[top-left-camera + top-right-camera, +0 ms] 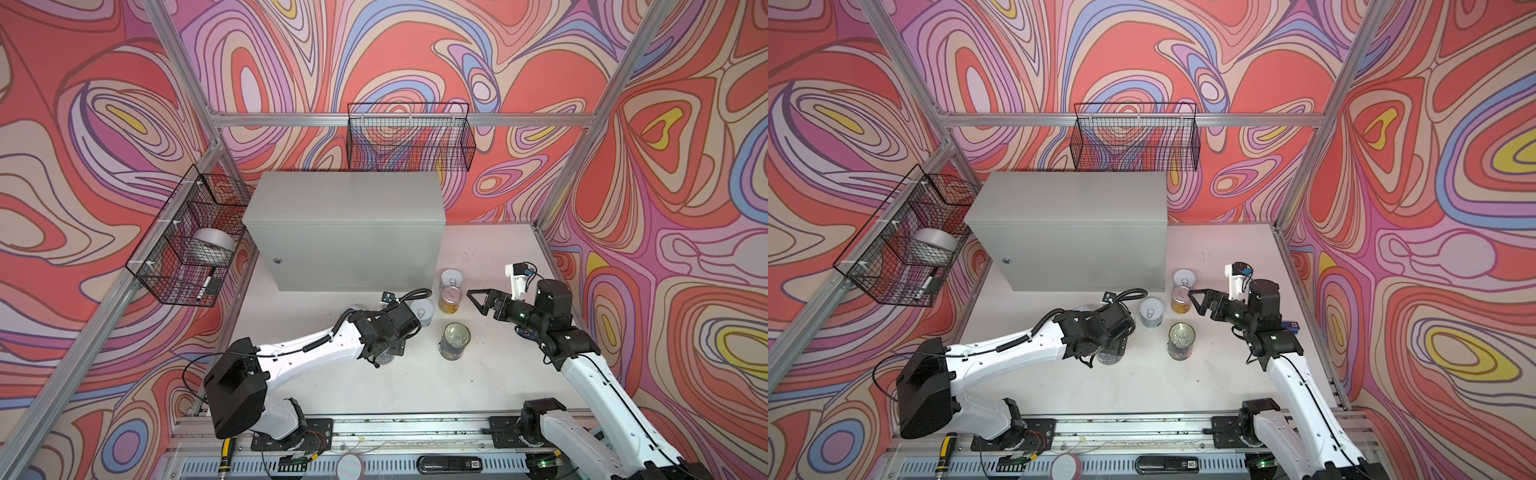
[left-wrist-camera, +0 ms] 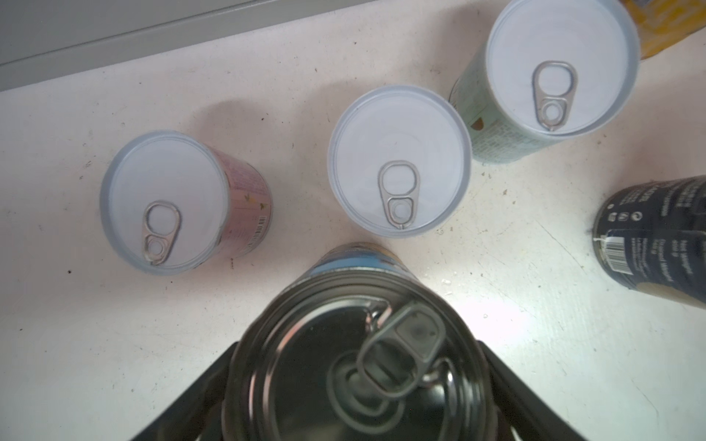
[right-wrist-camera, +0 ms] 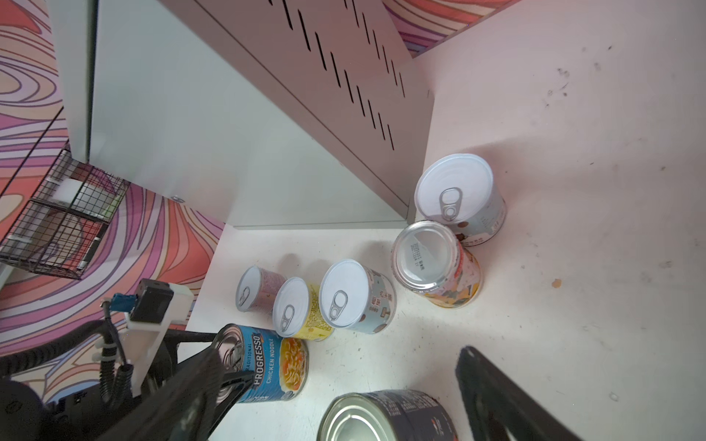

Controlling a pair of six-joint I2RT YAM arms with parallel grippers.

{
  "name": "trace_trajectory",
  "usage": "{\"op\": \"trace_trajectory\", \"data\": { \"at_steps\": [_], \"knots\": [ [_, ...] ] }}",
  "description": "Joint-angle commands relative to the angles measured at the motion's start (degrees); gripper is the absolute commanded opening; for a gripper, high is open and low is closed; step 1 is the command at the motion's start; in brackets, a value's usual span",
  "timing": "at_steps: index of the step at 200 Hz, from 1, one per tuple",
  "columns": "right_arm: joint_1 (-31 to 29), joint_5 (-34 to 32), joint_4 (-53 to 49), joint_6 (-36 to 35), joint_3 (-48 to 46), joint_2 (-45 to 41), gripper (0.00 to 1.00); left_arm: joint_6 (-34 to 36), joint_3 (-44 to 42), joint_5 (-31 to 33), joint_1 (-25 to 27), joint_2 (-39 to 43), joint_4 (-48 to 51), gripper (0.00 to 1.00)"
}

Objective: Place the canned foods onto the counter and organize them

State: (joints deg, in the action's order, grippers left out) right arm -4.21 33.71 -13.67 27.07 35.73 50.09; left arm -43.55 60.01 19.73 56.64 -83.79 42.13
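My left gripper (image 2: 357, 349) is shut on a tall blue soup can (image 2: 359, 355), one finger on each side; the same can (image 3: 267, 366) shows in the right wrist view. In a row beyond it stand a pink can (image 3: 254, 292), a yellow can (image 3: 296, 309) and a pale-blue can (image 1: 422, 311). An orange can (image 1: 450, 297) and a white can (image 1: 451, 278) stand by the corner of the grey counter (image 1: 345, 208), whose top is bare. A tall dark can (image 1: 455, 340) stands alone. My right gripper (image 1: 477, 303) hangs open just right of the orange can, holding nothing.
A black wire basket (image 1: 409, 137) hangs on the back wall above the counter. Another wire basket (image 1: 187, 249) on the left wall holds a grey tape roll (image 1: 212, 245) and a marker. All the cans stand on the white tabletop (image 1: 490, 374), which has open room at front right.
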Motion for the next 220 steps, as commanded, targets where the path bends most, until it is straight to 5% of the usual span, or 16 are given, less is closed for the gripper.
{"op": "trace_trajectory", "data": {
  "at_steps": [1,86,220],
  "knots": [
    [-0.2,2.4,3.6,1.8,-1.2,0.3,0.99,0.8,3.9,3.1,-0.7,3.1,2.6,0.47],
    [-9.3,-5.1,3.8,-3.2,1.2,1.7,0.98,7.6,11.9,2.0,-7.9,9.1,8.8,0.46],
    [-34.7,-19.4,14.2,-15.3,6.5,11.9,0.99,15.8,47.0,-2.5,-9.3,0.0,26.9,0.43]
  ]
}}
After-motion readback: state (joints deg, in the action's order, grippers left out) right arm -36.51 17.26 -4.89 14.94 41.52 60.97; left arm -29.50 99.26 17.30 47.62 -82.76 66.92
